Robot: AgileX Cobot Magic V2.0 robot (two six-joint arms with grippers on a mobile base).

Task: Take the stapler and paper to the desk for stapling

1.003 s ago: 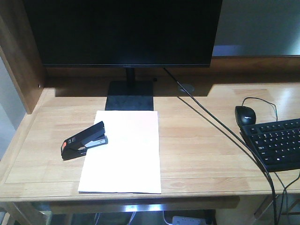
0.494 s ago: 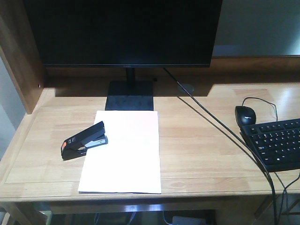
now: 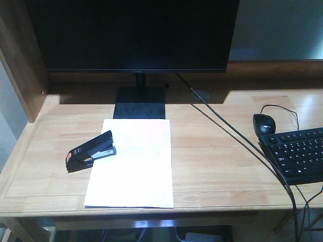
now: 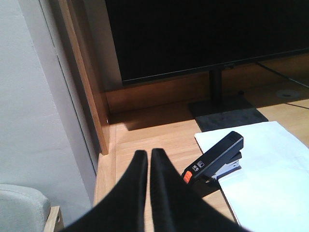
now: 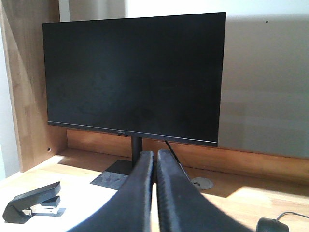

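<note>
Left hand point(image 4: 148, 159) is hanging above the left end of the bench point(image 3: 217, 151), fingers drawn together with only a thin slit between them, holding nothing. Right hand point(image 5: 155, 159) is likewise pinched almost closed and empty, pointing toward the monitor point(image 5: 135, 77).

The stapler point(image 4: 215, 162) is lying just ahead and to the right of the left hand, apart from it. In the front view the stapler point(image 3: 91, 151) is sitting at the left edge of the paper point(image 3: 133, 164), its silver front overlapping the sheet and its rear end, with the orange-red patch, resting on bare wood. From the right wrist view the stapler point(image 5: 34, 202) is showing low and to the left of the right hand.

A small white label is showing on the stapler's top beside the orange patch; the characters are too small to read with certainty. A small logo is sitting at the centre of the monitor's lower bezel, unreadable.

The paper point(image 4: 270, 169) is lying flat, its far short edge just in front of the monitor stand point(image 3: 140, 103).

Further right of the right hand, a black mouse point(image 3: 264, 123) and a keyboard point(image 3: 298, 154) are resting on the bench, with cables point(image 3: 237, 138) running diagonally across the wood.
</note>
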